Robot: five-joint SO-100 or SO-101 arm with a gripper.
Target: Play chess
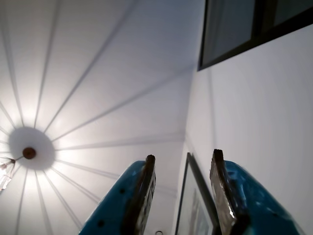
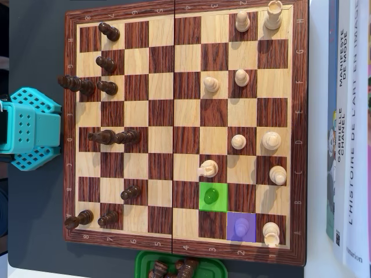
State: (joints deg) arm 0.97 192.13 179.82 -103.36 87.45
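The wooden chessboard fills the overhead view. Dark pieces stand along its left side and light pieces are spread over the right half. One piece stands on a green-tinted square, and another on a purple-tinted square near the lower right corner. In the wrist view my gripper points up at the ceiling, its blue fingers apart and nothing between them. Only the arm's teal base shows at the board's left edge in the overhead view.
A green tray with captured dark pieces sits below the board. Books lie along the right edge. The wrist view shows a ceiling lamp, a framed picture and a dark window.
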